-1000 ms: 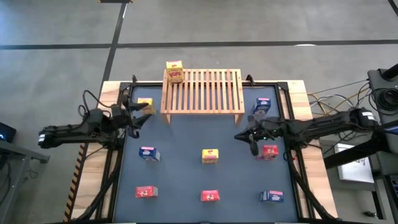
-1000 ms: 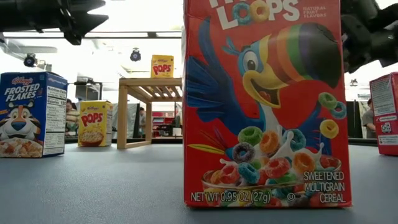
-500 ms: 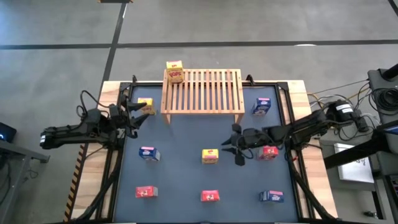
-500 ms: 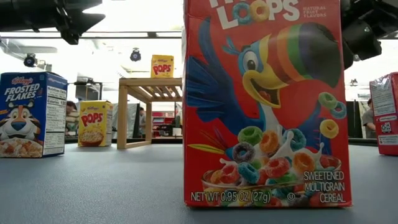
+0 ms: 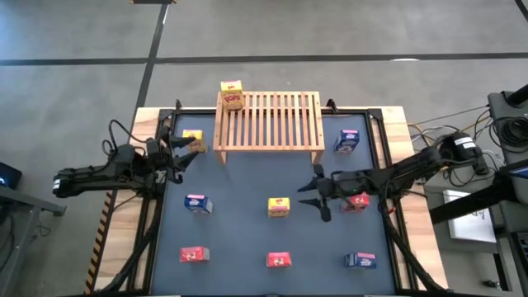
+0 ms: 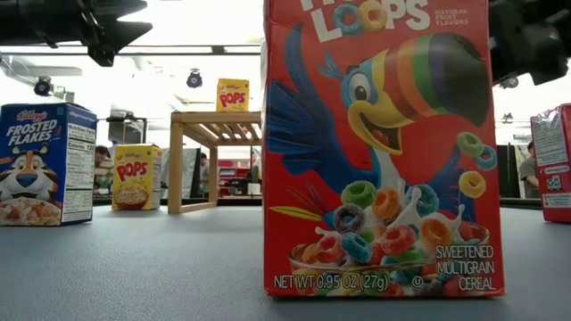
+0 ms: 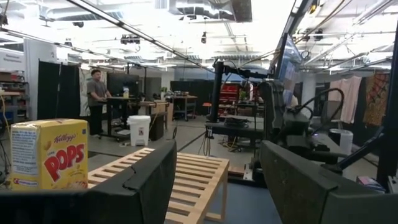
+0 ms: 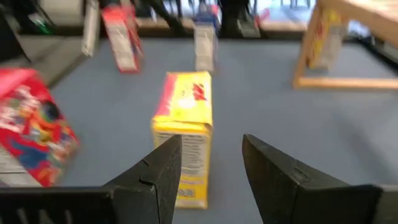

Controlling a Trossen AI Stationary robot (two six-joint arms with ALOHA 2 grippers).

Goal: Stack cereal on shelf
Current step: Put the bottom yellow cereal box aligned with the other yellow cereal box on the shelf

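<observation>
Left gripper (image 5: 183, 148) same spot as a second ago, hovering at the table's (image 5: 247, 239) left edge just beside the yellow box (image 5: 192, 140) near the shelf's (image 5: 268, 121) left leg; fingers (image 7: 149, 180) spread open, holding nothing. No change on that side.

One yellow box on shelf (image 5: 232, 96) at the far left corner, unmoved. So one of nine placed, judging by this layout.

Middle yellow box (image 5: 279, 207) stands on the table, untouched.

Right gripper (image 5: 318, 194): this is what moved. A second ago it sat nearer the shelf's right leg; it has since swung inward and down toward the table centre, now near the middle yellow box, on its right. Fingers (image 8: 155, 171) open, empty; wrist view has that box straight ahead between them. Red box (image 5: 357, 201) lies under the right arm, not gripped.

Reads as right arm lining up its next pick; grasp not yet made.

Remaining red and blue boxes sit on the table where they were.
</observation>
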